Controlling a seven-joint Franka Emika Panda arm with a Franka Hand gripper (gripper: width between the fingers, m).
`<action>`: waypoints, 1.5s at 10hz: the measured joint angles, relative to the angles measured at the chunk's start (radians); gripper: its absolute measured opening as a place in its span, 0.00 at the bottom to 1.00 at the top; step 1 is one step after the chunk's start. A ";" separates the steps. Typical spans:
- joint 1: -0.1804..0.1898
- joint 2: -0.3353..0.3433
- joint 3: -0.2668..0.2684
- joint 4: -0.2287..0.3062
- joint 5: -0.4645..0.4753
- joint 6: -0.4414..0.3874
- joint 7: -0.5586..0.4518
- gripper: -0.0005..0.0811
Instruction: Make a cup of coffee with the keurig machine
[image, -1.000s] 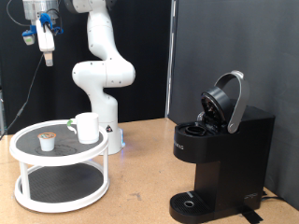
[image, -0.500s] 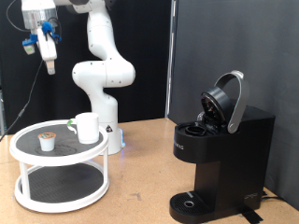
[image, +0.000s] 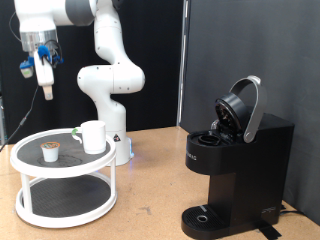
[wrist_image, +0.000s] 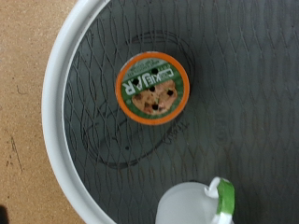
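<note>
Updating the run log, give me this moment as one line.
gripper: high above pod, holds nothing | pod: on tray | cup: on tray, beside pod | keurig machine: lid open

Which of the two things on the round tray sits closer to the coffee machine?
The white cup: it stands toward the exterior view's right of the tray, nearer the keurig machine; the small coffee pod sits farther left.
</note>
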 joint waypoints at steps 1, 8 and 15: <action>0.000 0.021 -0.009 -0.009 0.000 0.029 0.000 1.00; 0.000 0.140 -0.030 -0.079 0.000 0.215 -0.002 1.00; -0.008 0.163 -0.030 -0.172 -0.019 0.348 0.000 1.00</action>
